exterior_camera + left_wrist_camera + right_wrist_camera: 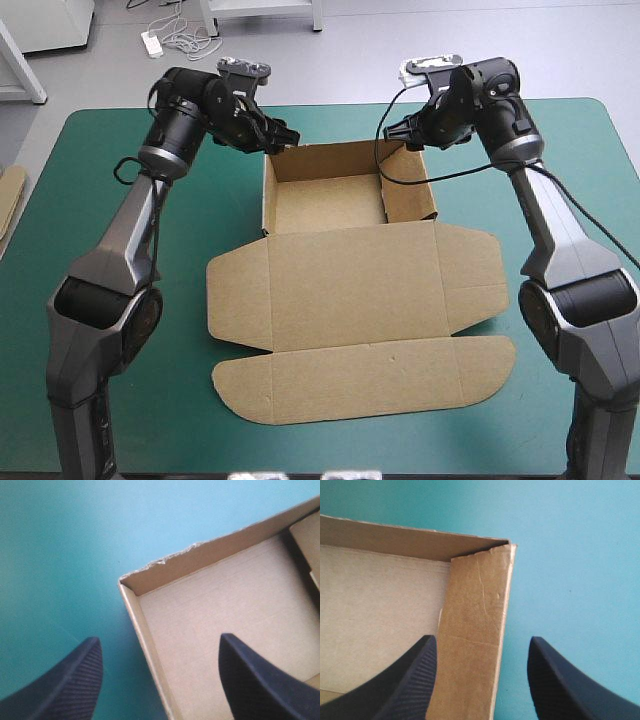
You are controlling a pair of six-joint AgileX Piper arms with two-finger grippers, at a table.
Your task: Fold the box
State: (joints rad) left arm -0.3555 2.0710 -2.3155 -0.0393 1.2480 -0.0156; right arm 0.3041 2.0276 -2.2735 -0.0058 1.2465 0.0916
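Box [350, 280]: open tray, lid flat | left gripper [159, 638], right gripper [481, 638]: fingers apart above side walls; wrist views crop tray

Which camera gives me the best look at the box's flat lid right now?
The high view: the whole lid lies flat before the tray. The left wrist view shows only the tray's far-left corner, the right wrist view its far-right corner; neither shows the lid.
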